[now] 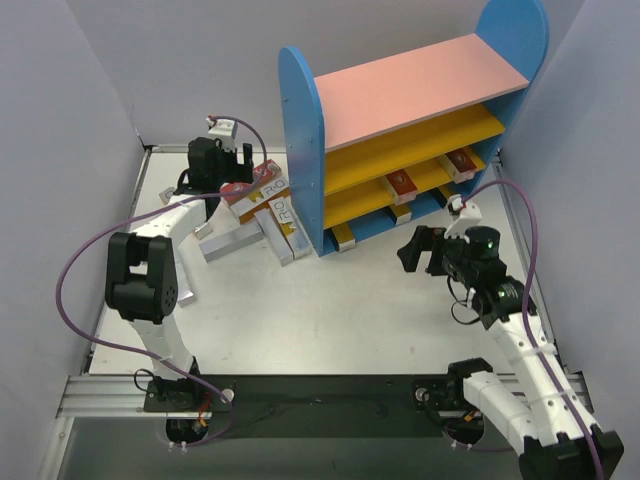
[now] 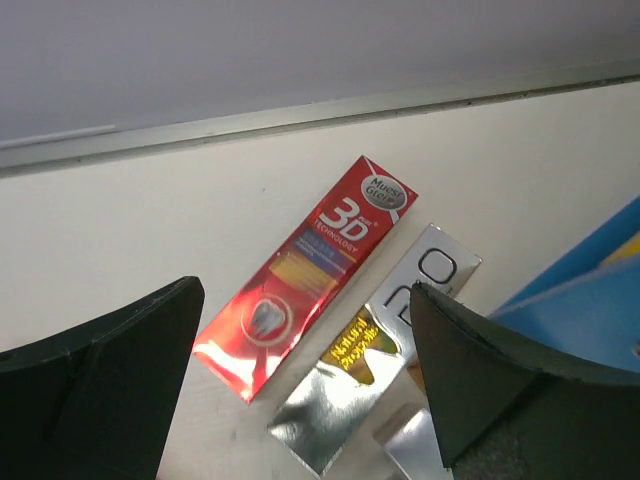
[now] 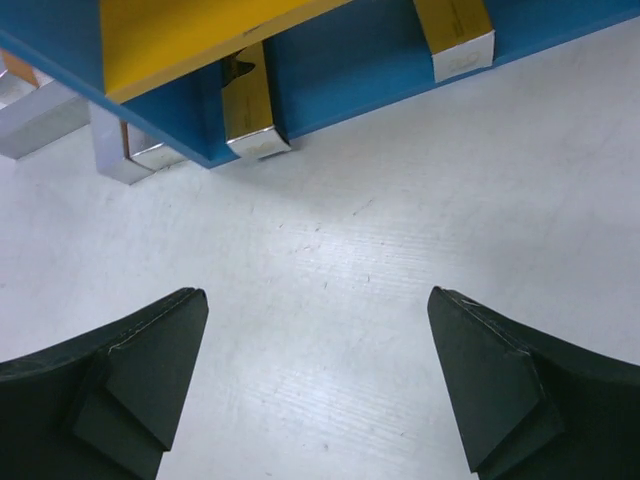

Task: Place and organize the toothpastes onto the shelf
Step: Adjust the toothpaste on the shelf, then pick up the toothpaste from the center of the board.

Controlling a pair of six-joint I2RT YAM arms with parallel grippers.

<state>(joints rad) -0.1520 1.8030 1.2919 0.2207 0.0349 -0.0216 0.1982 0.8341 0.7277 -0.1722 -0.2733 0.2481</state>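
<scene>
At the left, the left gripper [image 1: 232, 172] is hovering over a loose heap of toothpastes [image 1: 258, 215]. They are lying on the table [image 1: 330, 310] just beside the shelf [image 1: 303, 140], against its blue left side panel. The jaws are standing wide apart and gripping nothing. In the left wrist view, a red box [image 2: 310, 275] is lying flat on the table below the gap between the fingers [image 2: 110, 380]. A silver box [image 2: 365, 375] is lying against its right edge and running partly under the right finger.

Moving right, the shelf is standing upright with its open front facing the arms. Its lower yellow board [image 1: 360, 200] is carrying two red-faced boxes [image 1: 402, 183], lying flat and set apart from each other. The blue base [image 3: 350, 60] is holding more boxes, and their ends are sticking out past the front edge. The right wrist view is showing two gold-sided boxes [image 3: 255, 115] with silver ends there. Whether the silver ones further left are sitting in the base or beside it cannot be told.

At the right, the right gripper [image 1: 425, 250] is hovering well above the table in front of the base. Its jaws are spread wide and holding nothing. It is sitting near the protruding box ends and well apart from the heap.
</scene>
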